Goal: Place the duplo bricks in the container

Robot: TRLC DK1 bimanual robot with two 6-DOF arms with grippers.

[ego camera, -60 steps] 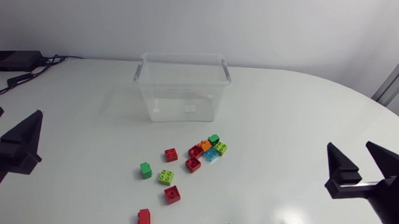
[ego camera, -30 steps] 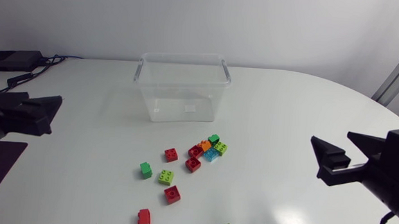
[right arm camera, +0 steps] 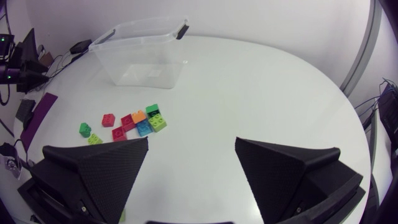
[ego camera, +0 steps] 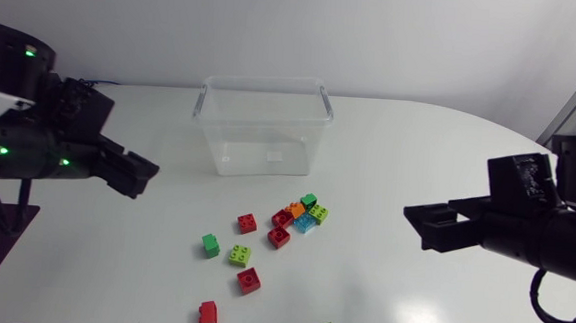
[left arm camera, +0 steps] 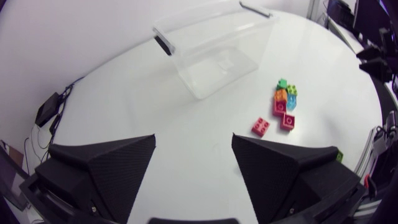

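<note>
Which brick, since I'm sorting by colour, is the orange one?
The orange brick, in the cluster nearest the container; every other brick is red, green or blue.

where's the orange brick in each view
Head view: orange brick sits in the brick cluster just in front of the clear container.
Left wrist view: in the same cluster, ahead of the open left gripper, apart from the container.
Right wrist view: in the cluster ahead of the open right gripper, between it and the container.
Shared landmark: the clear container.
</note>
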